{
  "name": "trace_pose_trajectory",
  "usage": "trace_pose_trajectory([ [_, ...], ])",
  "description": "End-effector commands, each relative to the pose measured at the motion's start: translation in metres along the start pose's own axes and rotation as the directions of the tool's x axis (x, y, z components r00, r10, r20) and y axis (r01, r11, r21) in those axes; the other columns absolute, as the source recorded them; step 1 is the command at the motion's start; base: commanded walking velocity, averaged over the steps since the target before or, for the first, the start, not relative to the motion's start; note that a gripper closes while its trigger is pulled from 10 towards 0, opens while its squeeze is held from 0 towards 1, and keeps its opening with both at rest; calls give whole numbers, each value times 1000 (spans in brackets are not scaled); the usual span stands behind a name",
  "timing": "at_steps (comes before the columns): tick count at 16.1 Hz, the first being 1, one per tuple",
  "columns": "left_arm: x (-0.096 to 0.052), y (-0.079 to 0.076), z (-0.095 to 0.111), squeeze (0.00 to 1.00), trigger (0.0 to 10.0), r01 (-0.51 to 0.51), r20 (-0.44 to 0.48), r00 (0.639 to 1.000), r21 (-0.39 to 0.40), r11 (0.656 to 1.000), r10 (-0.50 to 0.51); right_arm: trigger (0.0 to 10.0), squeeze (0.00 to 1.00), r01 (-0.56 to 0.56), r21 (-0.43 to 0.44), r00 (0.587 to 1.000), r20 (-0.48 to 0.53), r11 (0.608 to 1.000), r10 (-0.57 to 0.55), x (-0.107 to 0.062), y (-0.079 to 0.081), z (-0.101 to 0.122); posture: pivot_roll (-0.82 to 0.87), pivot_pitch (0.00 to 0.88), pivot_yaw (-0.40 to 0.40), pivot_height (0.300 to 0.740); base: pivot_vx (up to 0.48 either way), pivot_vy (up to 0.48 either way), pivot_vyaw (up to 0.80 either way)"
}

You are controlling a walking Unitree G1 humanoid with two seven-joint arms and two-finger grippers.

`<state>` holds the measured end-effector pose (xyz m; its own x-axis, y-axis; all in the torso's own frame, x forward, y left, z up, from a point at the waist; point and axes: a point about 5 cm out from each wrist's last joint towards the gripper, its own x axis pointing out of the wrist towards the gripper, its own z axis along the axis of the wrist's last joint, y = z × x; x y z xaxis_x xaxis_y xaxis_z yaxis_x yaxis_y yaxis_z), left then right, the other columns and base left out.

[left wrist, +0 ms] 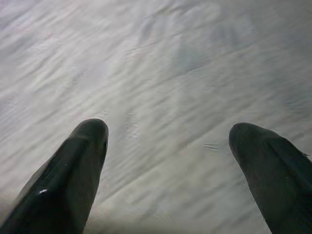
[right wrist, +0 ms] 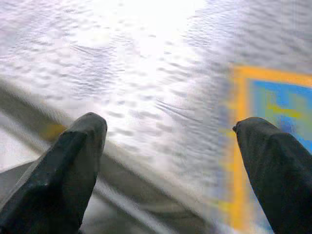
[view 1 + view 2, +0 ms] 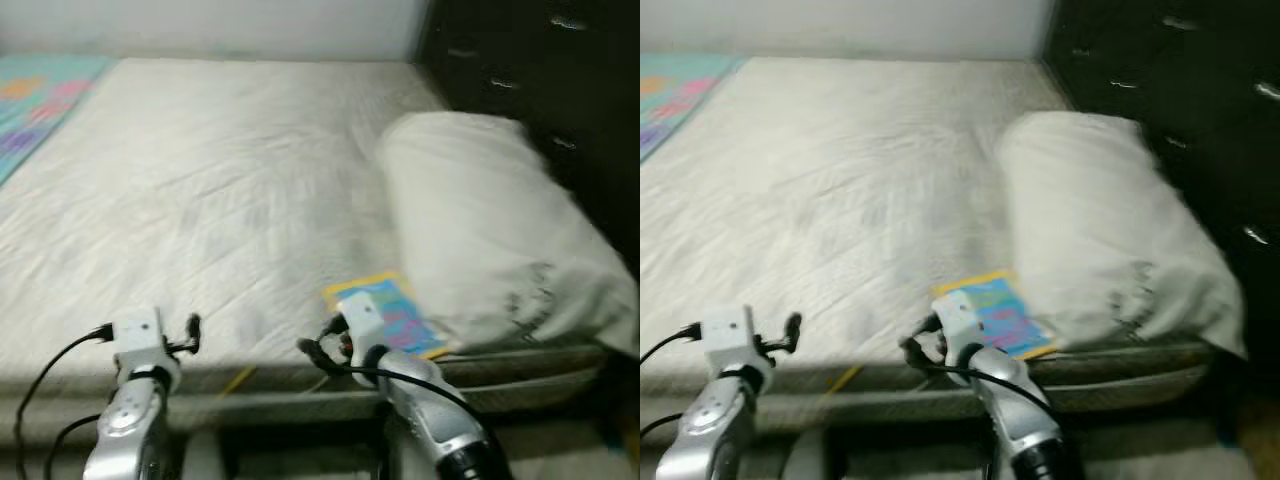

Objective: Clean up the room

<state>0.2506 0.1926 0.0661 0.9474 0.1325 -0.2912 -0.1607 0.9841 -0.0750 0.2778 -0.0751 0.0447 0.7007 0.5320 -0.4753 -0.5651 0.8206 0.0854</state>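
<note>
Bed [image 3: 200,200] — a broad mattress under a wrinkled off-white sheet, running away from us to a pale wall; we stand at its near edge, where a darker grey band of the mattress side shows.

Pillow [image 3: 490,230] — large, white, lying along the bed's right side, its near end reaching the mattress edge.

Book [image 3: 390,312] — a thin, flat picture book with a yellow border and blue, brightly printed cover, lying on the sheet near the bed's front edge, just beside the pillow and partly tucked under its near end.

Headboard [image 3: 540,70] — dark, with pale buttons, standing to the right of the bed beyond the pillow.

Play mat [image 3: 35,105] — coloured in teal and pink, at the far left on the bed.

Left hand [image 3: 192,335] — ours, held over the bed's near edge on the left; in the wrist view its two black fingers [image 1: 73,170] stand wide apart over bare sheet, holding nothing.

Right hand [image 3: 322,345] — ours, at the bed's near edge just left of the book; fingers [image 2: 73,165] spread wide and empty, one toward the mattress edge, the other over the book's yellow border.
</note>
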Motion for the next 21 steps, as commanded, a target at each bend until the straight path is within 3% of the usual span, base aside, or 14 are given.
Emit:
trace_pose_trajectory([
  [1,-2,-10,-6,0,10000,33,-24,999,-3,999,-33,10000,0,60,17,997,-41,998,-59,-6,-14,-13,-80,0,-14,526,0,0,0],
  [8,-3,-13,-7,0,10000,34,-29,999,-10,999,-34,10000,0,139,10,990,-6,990,-139,-9,-23,-10,-81,0,-18,526,0,0,0],
  [12,-4,-17,-19,0,10000,68,-108,992,-15,998,-70,10000,0,267,-65,963,-32,962,-269,-19,-44,-9,-86,0,-19,526,0,0,0],
  [14,-5,-19,-20,0,10000,81,-113,990,-13,997,-82,10000,0,349,-48,937,4,936,-349,-28,-62,-3,-89,0,-19,526,0,0,0],
  [18,-3,-19,-19,0,10000,86,-116,989,-7,996,-86,10000,0,369,-31,929,2,929,-369,-37,-74,-3,-92,0,-12,526,0,0,0],
  [21,-3,-18,-18,0,10000,91,-115,989,-2,996,-91,10000,0,277,18,961,10,961,-277,-48,-72,-7,-93,0,-9,526,0,0,0],
])
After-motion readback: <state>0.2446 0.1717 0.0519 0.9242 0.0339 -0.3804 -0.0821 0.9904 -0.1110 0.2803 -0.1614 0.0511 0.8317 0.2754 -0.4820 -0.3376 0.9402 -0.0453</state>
